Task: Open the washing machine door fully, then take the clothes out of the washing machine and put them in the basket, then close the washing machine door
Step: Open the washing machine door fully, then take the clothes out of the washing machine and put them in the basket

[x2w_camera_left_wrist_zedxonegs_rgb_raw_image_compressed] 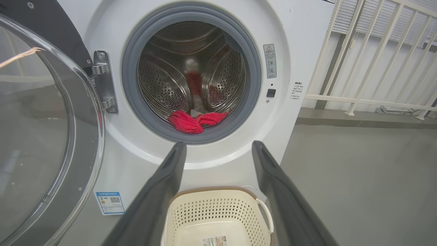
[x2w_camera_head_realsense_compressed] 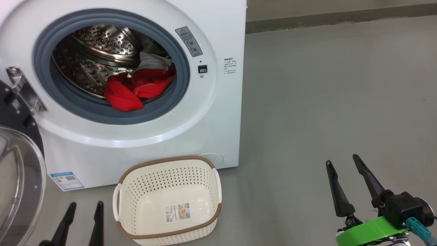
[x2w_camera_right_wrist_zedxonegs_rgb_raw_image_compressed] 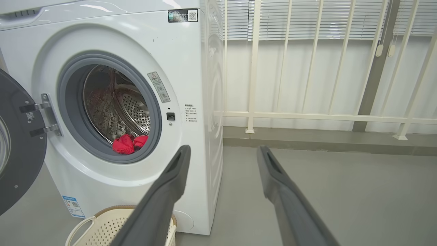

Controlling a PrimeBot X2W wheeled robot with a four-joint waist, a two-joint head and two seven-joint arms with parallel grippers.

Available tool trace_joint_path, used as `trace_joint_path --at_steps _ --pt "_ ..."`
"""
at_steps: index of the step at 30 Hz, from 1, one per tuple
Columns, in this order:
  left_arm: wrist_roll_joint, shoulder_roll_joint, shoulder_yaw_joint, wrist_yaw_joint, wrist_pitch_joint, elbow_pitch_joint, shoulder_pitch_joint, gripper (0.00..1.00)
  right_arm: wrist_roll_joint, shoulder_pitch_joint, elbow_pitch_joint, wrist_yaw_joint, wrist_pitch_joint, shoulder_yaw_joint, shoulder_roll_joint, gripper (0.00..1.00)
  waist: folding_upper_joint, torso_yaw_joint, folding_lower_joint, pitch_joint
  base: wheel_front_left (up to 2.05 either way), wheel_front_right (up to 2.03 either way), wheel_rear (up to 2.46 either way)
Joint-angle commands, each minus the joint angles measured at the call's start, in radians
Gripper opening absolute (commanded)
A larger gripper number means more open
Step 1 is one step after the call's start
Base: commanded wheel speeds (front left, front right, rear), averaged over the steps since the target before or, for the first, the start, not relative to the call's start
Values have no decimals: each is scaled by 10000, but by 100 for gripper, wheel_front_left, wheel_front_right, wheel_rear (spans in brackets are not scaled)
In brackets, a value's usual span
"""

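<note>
Clothes [x2w_camera_head_realsense_compressed: 136,90], red with a grey piece, heaped at the washing machine [x2w_camera_head_realsense_compressed: 218,112] mouth, upper left, basket [x2w_camera_head_realsense_compressed: 164,160] below it at bottom centre; left tool [x2w_camera_head_realsense_compressed: 86,203] and right tool [x2w_camera_head_realsense_compressed: 342,159] spread, holding nothing; likely risk: a shallow pinch sheds trailing fabric onto the floor [x2w_camera_head_realsense_compressed: 324,85].

The washing machine door [x2w_camera_head_realsense_compressed: 20,177] is swung out on the left side, so the round mouth of the washing machine [x2w_camera_head_realsense_compressed: 218,112] is free from the front and right. At its left edge the metal hinge [x2w_camera_head_realsense_compressed: 24,89] sticks out. The clothes [x2w_camera_head_realsense_compressed: 126,92] lie at the front lip, with open room above them. The basket [x2w_camera_head_realsense_compressed: 164,160] stands just below the mouth, its inside free. To its right the floor [x2w_camera_head_realsense_compressed: 324,102] is bare up to the railing [x2w_camera_right_wrist_zedxonegs_rgb_raw_image_compressed: 252,68].
</note>
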Motion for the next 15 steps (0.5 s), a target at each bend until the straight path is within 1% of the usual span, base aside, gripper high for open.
trace_joint_path --at_steps 1,5,10,15 --pt "234 148 395 -53 -91 -164 -144 100 -10 -97 -245 63 -65 149 -117 100 0 -20 -1 -23 0 0 0" --pt "338 68 405 -54 -91 -195 -80 100 -62 -45 -298 63 -65 130 -147 100 0 -21 -1 -18 0 0 0" --pt "173 -46 374 -54 -91 -393 -36 100 -73 12 -331 63 -65 148 -197 100 0 4 -1 -32 0 0 0" --pt "172 25 235 -55 -91 -643 20 100 -218 67 -326 63 -65 122 -209 100 0 53 -1 -16 0 0 0"
